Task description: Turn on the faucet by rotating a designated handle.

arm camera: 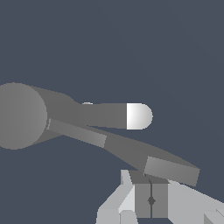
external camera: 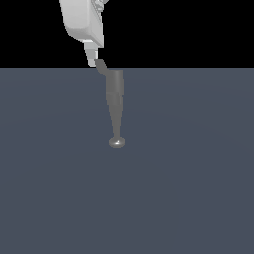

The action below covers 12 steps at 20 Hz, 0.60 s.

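The faucet (external camera: 115, 101) is a slim grey tapered column standing upright on the floor, with a small shiny knob (external camera: 117, 142) at its narrow end. In the wrist view the faucet (arm camera: 26, 116) shows its round wide end and a bright tip (arm camera: 139, 116). The handle (external camera: 101, 66) is a thin flat grey arm branching from the wide end, and the handle (arm camera: 168, 169) flares at its tip. My white gripper (external camera: 93, 60) comes down from above at the exterior view's left of the handle. The gripper (arm camera: 151, 192) is shut, pads together, fingertips right against the handle's tip with nothing between them.
A flat slate-blue floor (external camera: 198, 198) spreads all around the faucet. Beyond its far edge the exterior view shows only black background. No other objects are in view.
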Motion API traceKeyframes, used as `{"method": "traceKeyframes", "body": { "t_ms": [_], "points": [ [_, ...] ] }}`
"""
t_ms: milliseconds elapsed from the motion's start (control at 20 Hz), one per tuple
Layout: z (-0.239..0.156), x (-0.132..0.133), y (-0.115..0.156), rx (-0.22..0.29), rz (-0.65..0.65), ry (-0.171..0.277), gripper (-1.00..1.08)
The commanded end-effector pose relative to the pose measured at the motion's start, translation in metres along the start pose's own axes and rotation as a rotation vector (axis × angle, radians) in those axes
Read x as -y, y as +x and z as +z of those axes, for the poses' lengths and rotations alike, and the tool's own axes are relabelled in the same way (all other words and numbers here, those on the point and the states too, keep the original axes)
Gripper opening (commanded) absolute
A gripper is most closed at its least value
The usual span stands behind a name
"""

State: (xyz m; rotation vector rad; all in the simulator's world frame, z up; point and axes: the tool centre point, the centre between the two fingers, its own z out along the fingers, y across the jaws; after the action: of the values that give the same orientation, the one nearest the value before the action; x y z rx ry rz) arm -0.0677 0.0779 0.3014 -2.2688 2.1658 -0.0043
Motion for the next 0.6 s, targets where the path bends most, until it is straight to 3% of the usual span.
{"method": "traceKeyframes", "body": {
  "t_ms": [0,550],
  "points": [
    [0.000,0.000,0.021,-0.001,0.012,-0.001,-1.00],
    [0.001,-0.003,0.086,-0.001,0.017,-0.005,-1.00]
  ]
}}
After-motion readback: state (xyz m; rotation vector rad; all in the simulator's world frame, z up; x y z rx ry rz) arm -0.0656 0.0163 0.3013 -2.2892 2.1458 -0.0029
